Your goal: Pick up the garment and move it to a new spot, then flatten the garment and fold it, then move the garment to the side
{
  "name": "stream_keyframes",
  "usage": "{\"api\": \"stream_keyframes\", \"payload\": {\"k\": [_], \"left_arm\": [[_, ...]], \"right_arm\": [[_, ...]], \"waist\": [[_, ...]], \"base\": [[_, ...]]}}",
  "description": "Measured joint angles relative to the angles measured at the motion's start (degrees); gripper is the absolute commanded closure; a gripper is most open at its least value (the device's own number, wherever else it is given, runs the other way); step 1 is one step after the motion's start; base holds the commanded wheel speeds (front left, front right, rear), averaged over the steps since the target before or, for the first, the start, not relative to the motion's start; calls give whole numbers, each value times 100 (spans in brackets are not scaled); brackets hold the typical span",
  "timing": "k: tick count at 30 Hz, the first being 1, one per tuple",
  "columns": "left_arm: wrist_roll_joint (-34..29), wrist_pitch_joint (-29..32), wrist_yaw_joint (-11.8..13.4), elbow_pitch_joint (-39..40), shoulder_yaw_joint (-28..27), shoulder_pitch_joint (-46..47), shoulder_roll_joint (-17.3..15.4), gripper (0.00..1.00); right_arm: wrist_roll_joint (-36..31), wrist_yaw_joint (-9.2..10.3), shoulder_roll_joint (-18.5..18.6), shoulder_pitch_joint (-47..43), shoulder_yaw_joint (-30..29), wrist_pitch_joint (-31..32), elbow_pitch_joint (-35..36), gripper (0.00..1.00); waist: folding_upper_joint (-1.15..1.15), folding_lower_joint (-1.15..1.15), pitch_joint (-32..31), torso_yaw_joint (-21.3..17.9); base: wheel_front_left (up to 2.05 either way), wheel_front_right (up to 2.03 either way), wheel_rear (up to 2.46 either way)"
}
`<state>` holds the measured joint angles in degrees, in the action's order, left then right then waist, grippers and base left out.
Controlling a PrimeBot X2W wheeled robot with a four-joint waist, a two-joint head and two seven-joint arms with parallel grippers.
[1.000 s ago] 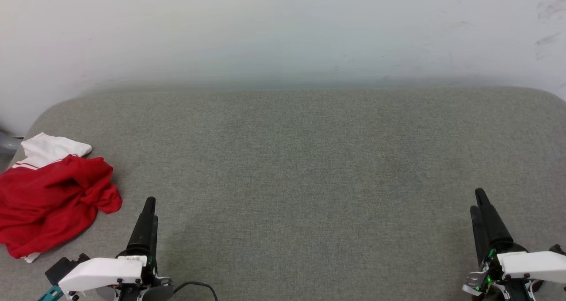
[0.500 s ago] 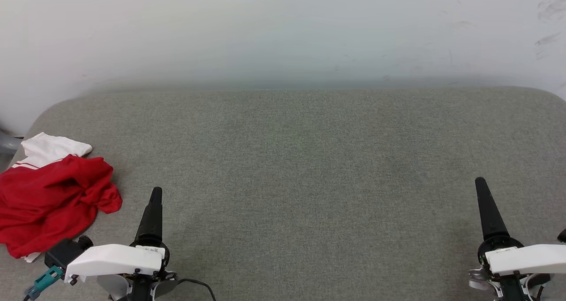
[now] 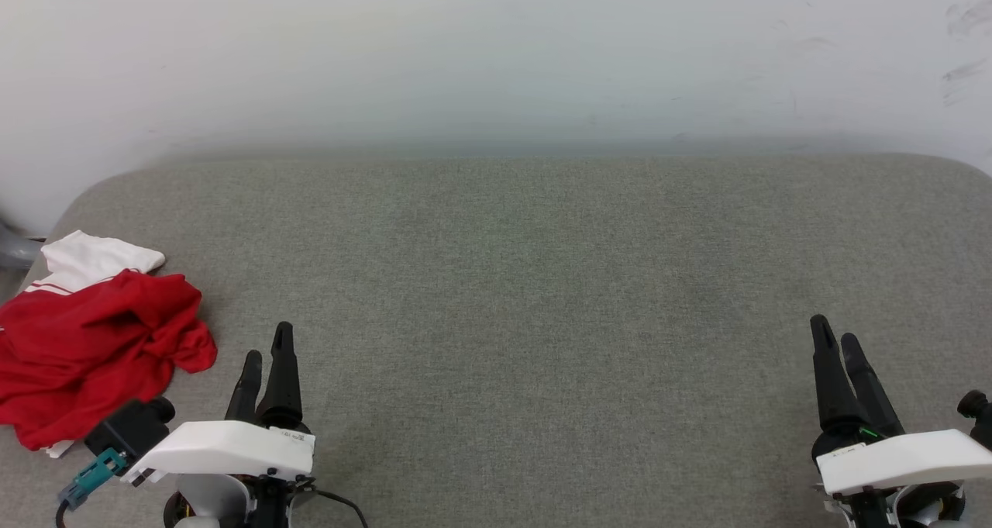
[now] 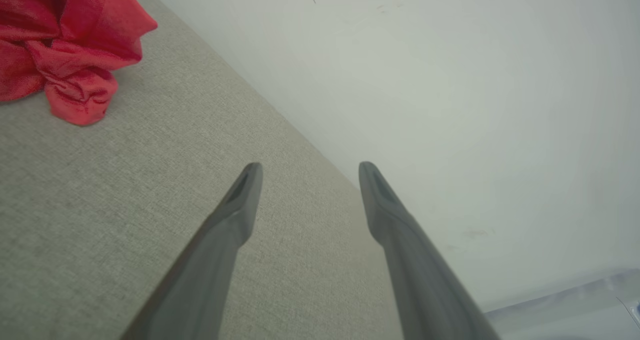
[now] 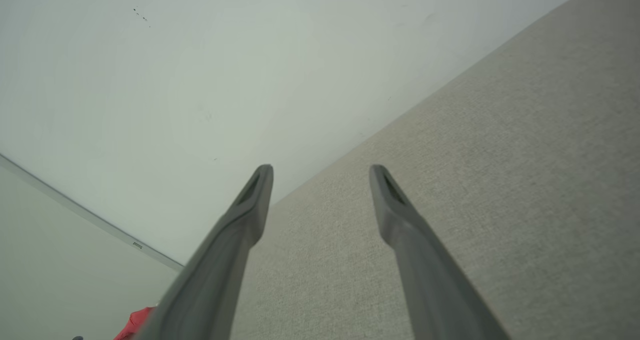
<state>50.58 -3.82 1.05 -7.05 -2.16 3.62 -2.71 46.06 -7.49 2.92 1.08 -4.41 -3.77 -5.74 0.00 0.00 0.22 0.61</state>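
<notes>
Nothing is ticked off yet as far as I can tell. Head view: the garment [image 3: 93,350] is a crumpled red heap with one white sleeve poking out the far side, sitting at the left edge of the grey desk [image 3: 542,264]. So the pickup, the flattening, the fold and the final move aside are all left to do. The left end effector [image 3: 267,342] hangs just right of the heap, near but not touching it. The right end effector [image 3: 834,329] is way over on the right, well apart from the cloth. Left wrist view: the left end effector [image 4: 309,166] has its fingers spread wide and empty, and the garment [image 4: 65,40] is bunched in the top left corner, off to the side of where they point. Right wrist view: the right end effector [image 5: 320,168] is wide and empty too, with just a sliver of red garment [image 5: 135,325] at the bottom edge. My guess is the left arm goes first since it's closest.
</notes>
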Motion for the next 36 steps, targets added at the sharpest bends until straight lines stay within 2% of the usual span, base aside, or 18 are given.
{"api": "stream_keyframes", "payload": {"k": [13,36], "left_arm": [[-1221,-244,100,96,197,-48,-2,0],[-2753,-586,270,126,483,-137,-23,0]], "right_arm": [[-1101,0,0,-113,19,-233,113,0],[-2543,-1,0,-267,37,-582,223,0]], "waist": [[0,0,-4,13],[0,0,-8,23]], "base": [[0,0,0],[0,0,0]]}}
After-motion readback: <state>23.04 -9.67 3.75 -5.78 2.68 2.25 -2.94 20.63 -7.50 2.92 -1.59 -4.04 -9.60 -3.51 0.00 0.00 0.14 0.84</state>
